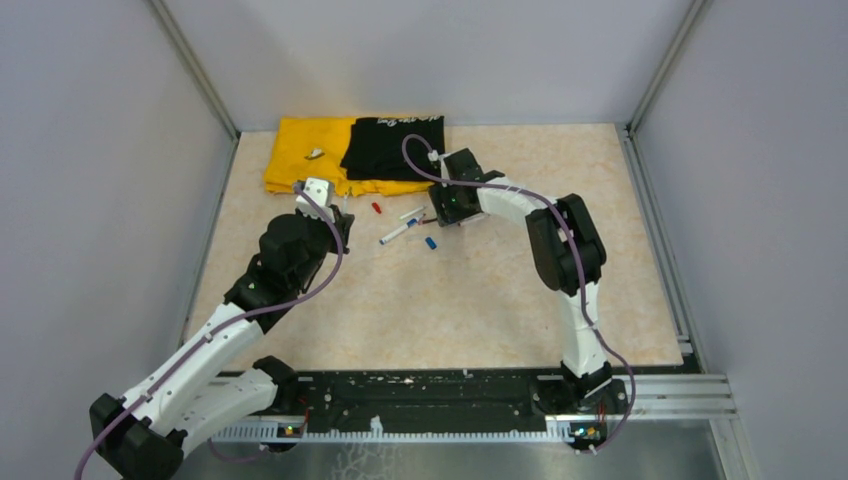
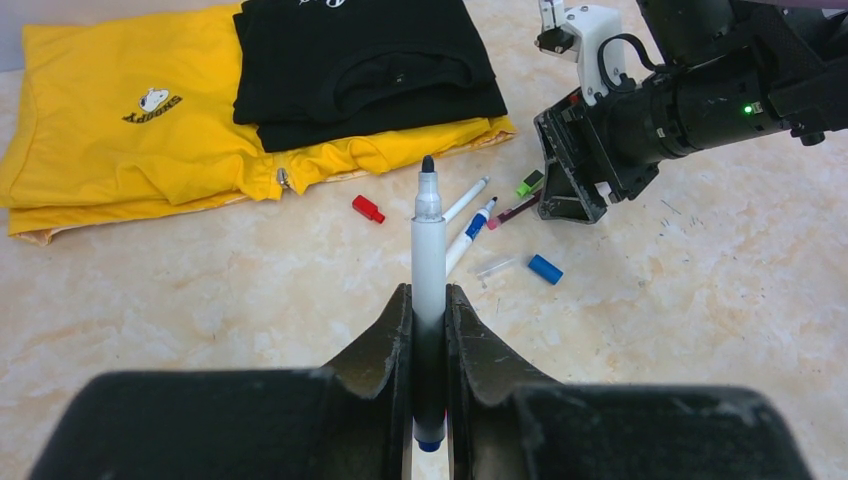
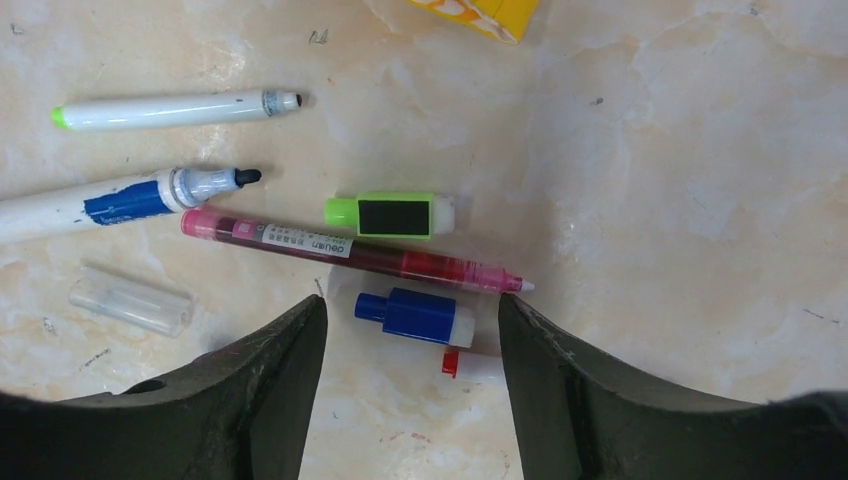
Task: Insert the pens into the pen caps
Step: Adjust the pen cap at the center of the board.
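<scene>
a: where was the pen in play?
b: the black-tipped marker pen, white-barrelled and uncapped, was pinched by its lower barrel in the left tool. its tip pointed away from the wrist, above the table. the fingers were pressed against it on both sides.
a: and the other pens?
b: four lay loose on the table ahead of that tip, at least three of them uncapped. there was a green-ended pen, a blue-labelled pen with a dark tip, a maroon pen with a see-through barrel, and a white pen with a red end.
a: the caps?
b: a green cap lay just beside the maroon pen, on the side toward the green-ended and blue-labelled pens. a blue cap lay just beside it on the other side. a clear cap sat near the blue-labelled pen. a red cap lay apart from the cluster, nearer the shirts.
a: what about the right tool?
b: the right tool hung over the cluster with its jaws spread wide and nothing gripped. in its own wrist view the blue cap showed in the gap between the fingers. i could not tell whether the fingers reached the table.
a: anything else there?
b: a yellow shirt lay at the far side of the table, with a folded black shirt on top of it.
</scene>
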